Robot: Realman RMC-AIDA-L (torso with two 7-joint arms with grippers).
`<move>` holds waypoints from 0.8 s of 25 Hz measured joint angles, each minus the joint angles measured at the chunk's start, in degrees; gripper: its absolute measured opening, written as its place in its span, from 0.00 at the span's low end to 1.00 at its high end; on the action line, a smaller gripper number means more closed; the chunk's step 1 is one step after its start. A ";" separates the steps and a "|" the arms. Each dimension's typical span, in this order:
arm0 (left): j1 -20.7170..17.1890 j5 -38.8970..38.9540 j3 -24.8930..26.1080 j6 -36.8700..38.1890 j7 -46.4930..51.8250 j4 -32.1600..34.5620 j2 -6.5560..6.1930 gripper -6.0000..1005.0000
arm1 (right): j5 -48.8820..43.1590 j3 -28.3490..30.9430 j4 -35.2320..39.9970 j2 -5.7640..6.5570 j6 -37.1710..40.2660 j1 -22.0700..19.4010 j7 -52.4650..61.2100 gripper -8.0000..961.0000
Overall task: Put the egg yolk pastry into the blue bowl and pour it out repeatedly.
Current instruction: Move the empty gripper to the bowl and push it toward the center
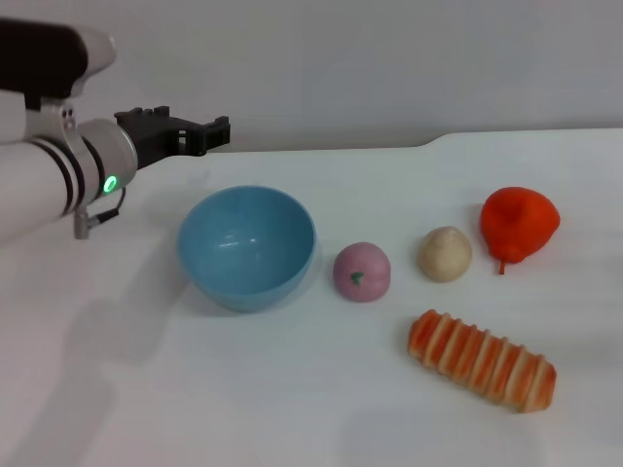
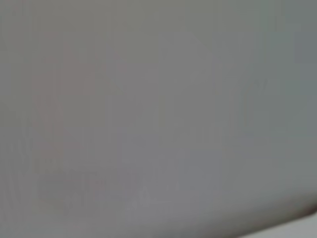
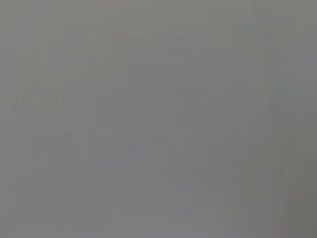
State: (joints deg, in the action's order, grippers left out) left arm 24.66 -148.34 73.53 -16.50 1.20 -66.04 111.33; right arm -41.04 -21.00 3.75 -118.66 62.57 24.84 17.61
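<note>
Head view: the egg yolk pastry is a small, round, pale beige ball with a matte skin; being round, it shows no long axis or heading. It rests on the white table, between the pink ball and the red pear-shaped fruit, with the striped bread nearer the camera. The blue bowl stands upright, empty. The left gripper hangs above the table behind the bowl, well apart from the pastry, holding nothing; its spread cannot be told.

Both wrist views: only plain grey.
</note>
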 joint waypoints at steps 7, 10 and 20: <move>3.52 1.45 19.02 -26.75 -20.85 -4.84 6.41 0.80 | 0.01 -0.05 0.03 0.02 0.12 -0.19 -0.03 0.64; 5.35 3.03 19.95 -30.85 -22.83 -4.02 6.20 0.80 | 0.01 -0.05 0.02 -0.02 0.19 -0.41 -0.03 0.64; 10.38 2.57 20.43 -30.28 -24.05 7.14 6.36 0.80 | -0.17 -0.33 -0.23 -0.08 0.39 -0.58 -0.03 0.64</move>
State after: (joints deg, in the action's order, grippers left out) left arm 35.05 -145.77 93.95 -46.77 -22.85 -58.90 117.69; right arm -41.21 -21.34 3.52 -118.74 62.97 24.27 17.57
